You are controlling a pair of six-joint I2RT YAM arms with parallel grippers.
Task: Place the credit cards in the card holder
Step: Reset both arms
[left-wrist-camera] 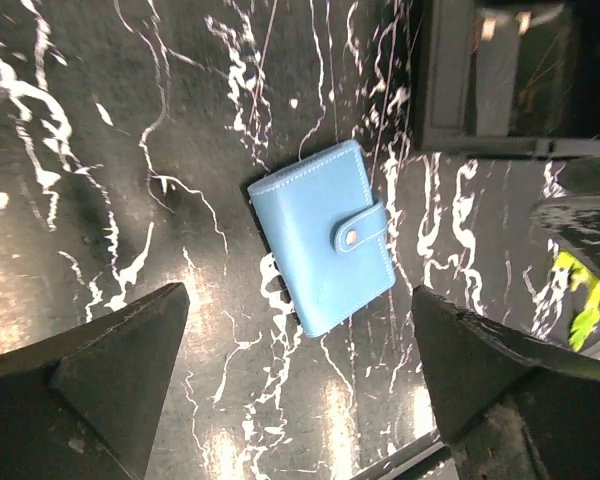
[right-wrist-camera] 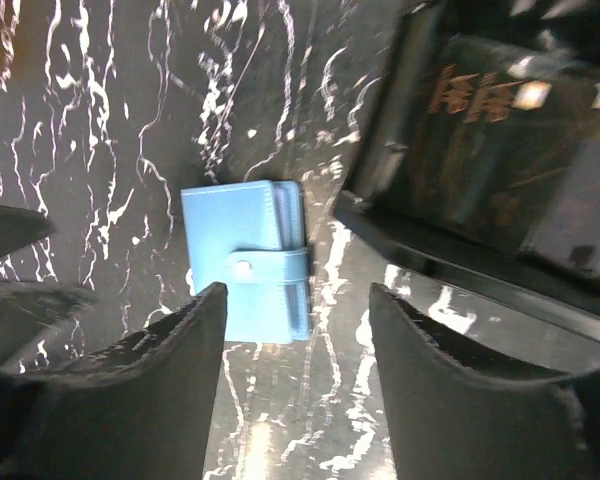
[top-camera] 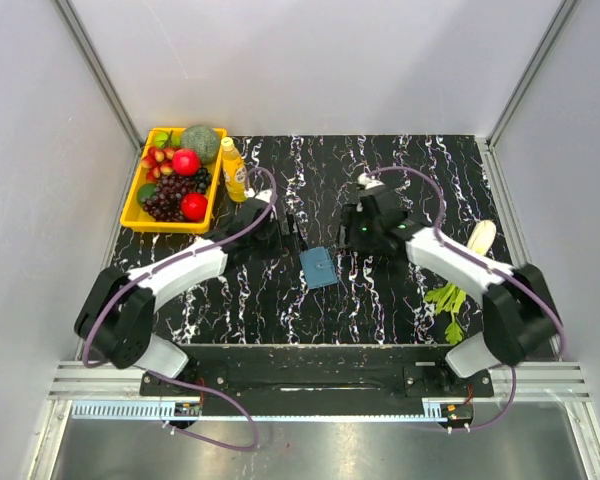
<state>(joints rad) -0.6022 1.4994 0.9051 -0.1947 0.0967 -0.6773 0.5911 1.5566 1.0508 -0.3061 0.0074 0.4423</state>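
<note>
room: white panel walls (top-camera: 310, 60) close in on three sides, so there is little spare reach left or right.
surface (top-camera: 380, 300): black, white-veined and glossy, with lamp glare in both wrist views. judged hard and slick; a flat thing pushed from one side would likely skid.
yellow tray (top-camera: 130, 208) of fruit at far left and leafy greens (top-camera: 450, 300) at near right, both well apart from the work.
black box-like frame (right-wrist-camera: 480, 130) close by the card holder, not touching; it may crowd an approach from that side.
left end effector (left-wrist-camera: 298, 300): jaws spread wide, empty, hovering over the holder.
right end effector (right-wrist-camera: 298, 295): jaws apart, empty, also above it.
card holder (top-camera: 318, 267): mid-surface between the arms, lying flat and closed, strap (left-wrist-camera: 362, 230) snapped across. judged light, thin, with a soft stitched cover that gives a little. it lies flush, so pinch across opposite edges clear of the strap; pull the strap tab to open.
credit cards: dark ones in view inside the black box-like frame. layered sleeves show at the holder's edge; cannot tell if they are filled.
</note>
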